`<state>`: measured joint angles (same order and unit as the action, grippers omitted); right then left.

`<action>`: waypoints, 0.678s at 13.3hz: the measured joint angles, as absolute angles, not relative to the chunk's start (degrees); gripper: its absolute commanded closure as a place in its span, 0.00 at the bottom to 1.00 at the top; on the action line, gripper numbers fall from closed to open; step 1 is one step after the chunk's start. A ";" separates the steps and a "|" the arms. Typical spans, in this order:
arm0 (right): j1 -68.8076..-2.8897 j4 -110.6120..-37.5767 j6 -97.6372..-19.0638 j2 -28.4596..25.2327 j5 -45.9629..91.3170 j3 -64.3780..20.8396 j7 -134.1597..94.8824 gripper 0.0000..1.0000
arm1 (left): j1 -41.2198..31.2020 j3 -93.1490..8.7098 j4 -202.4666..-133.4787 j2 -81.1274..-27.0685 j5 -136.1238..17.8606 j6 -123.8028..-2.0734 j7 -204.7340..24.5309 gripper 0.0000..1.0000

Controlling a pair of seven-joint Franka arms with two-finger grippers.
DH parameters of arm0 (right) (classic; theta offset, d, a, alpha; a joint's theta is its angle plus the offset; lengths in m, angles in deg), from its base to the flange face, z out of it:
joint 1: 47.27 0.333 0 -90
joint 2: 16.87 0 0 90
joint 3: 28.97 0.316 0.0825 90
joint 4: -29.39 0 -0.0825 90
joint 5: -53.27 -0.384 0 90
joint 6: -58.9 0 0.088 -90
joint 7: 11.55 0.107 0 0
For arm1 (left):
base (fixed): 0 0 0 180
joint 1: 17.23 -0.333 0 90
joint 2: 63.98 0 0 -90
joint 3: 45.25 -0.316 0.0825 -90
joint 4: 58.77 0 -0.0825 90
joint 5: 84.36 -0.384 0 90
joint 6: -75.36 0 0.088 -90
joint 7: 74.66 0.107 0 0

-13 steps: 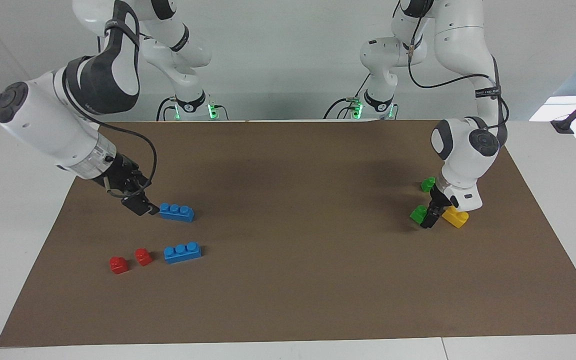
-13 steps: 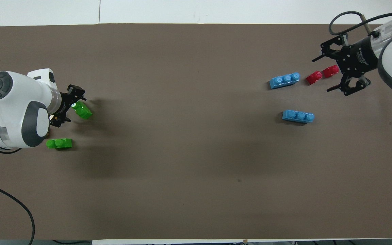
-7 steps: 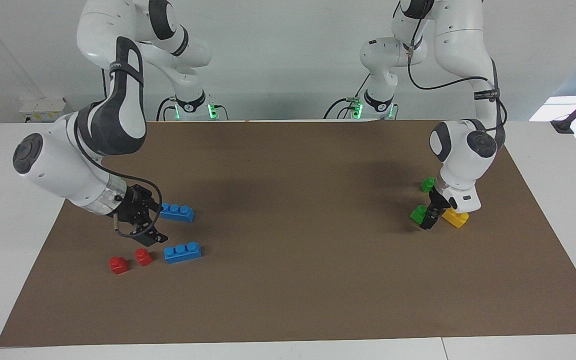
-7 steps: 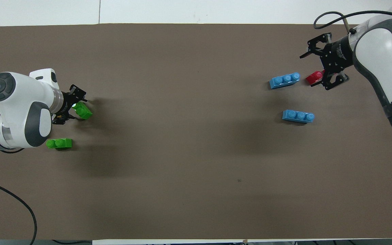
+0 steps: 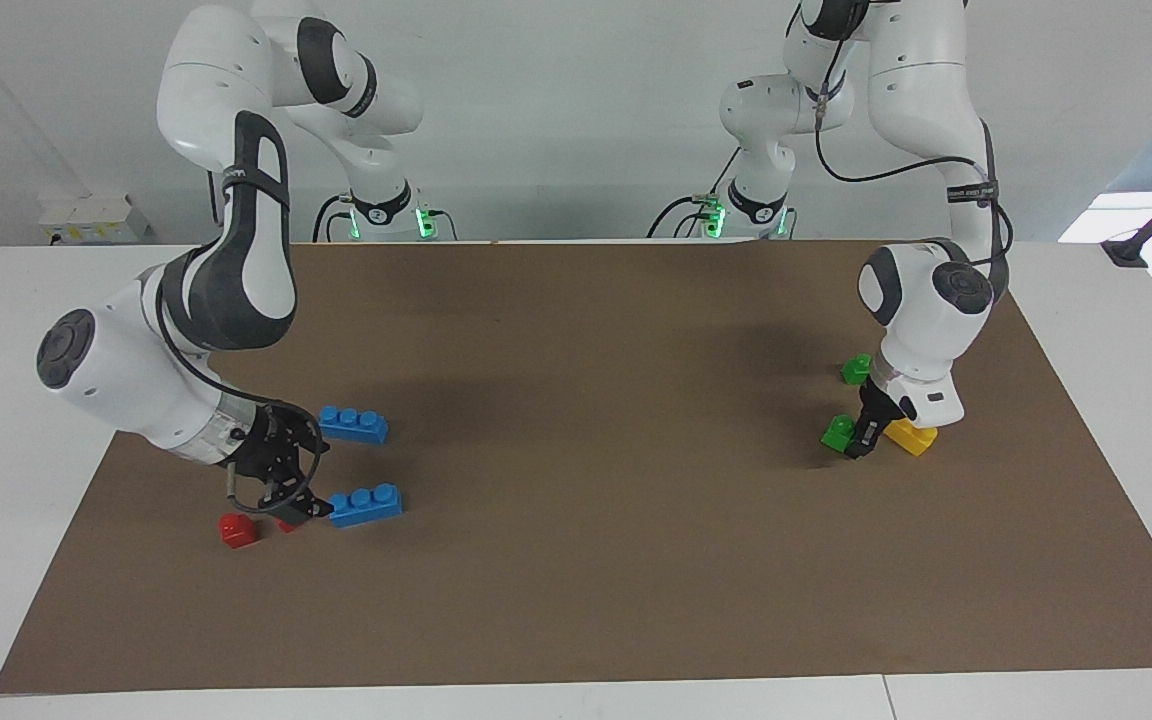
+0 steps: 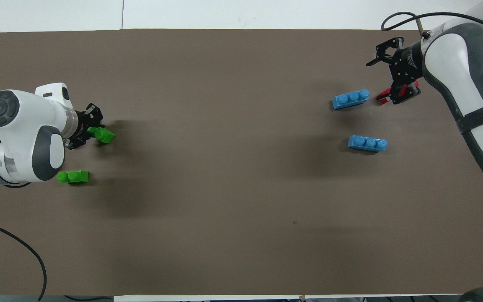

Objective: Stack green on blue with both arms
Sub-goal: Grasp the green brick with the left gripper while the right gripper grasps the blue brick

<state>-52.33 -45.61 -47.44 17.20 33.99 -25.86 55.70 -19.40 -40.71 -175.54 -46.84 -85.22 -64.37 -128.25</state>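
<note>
Step in hand: pick-up. The left tool (image 5: 862, 440), mid-height in the facing view at the left arm's end of the desk (image 5: 596, 600), is clenched on a green brick (image 5: 836, 432) that sits on the mat beside a yellow brick (image 5: 912, 436). The right tool (image 5: 308, 470) hangs released low in the frame, beside a blue brick (image 5: 366, 505) and over a red brick (image 5: 236, 529).

Next, likely: lift green, and square the right tool to the blue brick's long sides.

Bricks are glossy hard plastic with round studs: green two, blue three.
</note>
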 measured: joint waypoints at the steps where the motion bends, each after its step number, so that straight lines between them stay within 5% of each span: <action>1: -52.45 -45.71 -48.30 17.67 33.99 -25.87 55.70 0.04 | -19.40 -40.71 -175.54 -46.84 -85.22 -64.41 -128.25 1.00; 6: -52.79 -46.85 -52.28 20.09 33.99 -25.84 55.70 0.04 | -19.09 -40.19 -173.46 -46.95 -85.22 -61.89 -128.44 1.00; 9: -52.49 -48.81 -53.47 20.19 33.99 -25.77 55.66 0.04 | -17.01 -39.50 -165.71 -47.56 -85.22 -50.36 -135.18 1.00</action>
